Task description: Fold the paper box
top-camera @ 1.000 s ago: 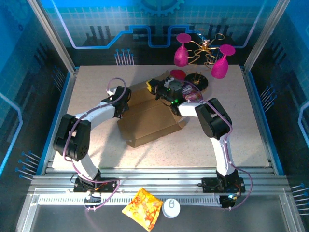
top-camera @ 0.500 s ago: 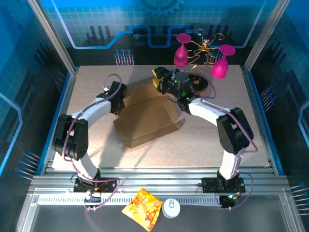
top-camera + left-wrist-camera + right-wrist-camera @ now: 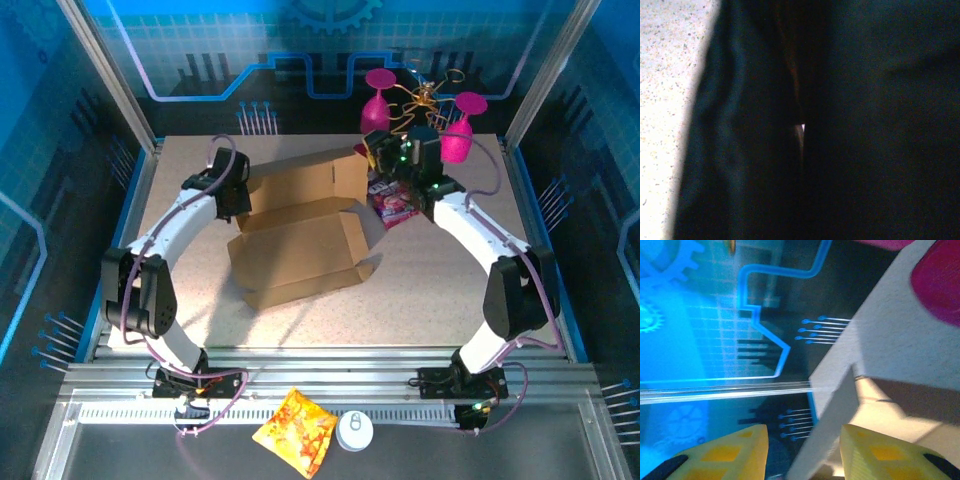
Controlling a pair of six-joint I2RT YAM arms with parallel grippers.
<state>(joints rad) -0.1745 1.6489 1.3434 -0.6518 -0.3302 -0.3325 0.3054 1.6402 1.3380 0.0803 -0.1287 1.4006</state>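
Viewing from above, I see the speckled beige table (image 3: 470, 290) carrying the paper box (image 3: 300, 255), a plain brown corrugated cardboard mailer, near its middle. The tray part lies flat and skewed to the table edges. Its long rear panel (image 3: 295, 180) stands raised along the far side, with a short side flap (image 3: 350, 172) at the right end.

I judge the box light, and stiff only across each panel. It should hinge readily at the creases, slide on the smooth top if pushed low, and crush or kink if squeezed mid-panel. The best holds are therefore on free edges near the corners, one at each end of the raised panel, so that it turns about its crease without twisting.

The left gripper (image 3: 237, 197) sits at the left end of that panel with its fingers pressed together. The left wrist view is dark but shows a thin brown strip between the fingers, so I take it to be pinching the panel's edge.

The right gripper (image 3: 804, 440) is at the right end with its yellow fingers (image 3: 730, 455) spread. A panel edge rises in the gap, unclamped as far as I can tell.

A small magenta packet (image 3: 395, 205) lies just beside the box's right rear corner, where a swinging flap could catch it.
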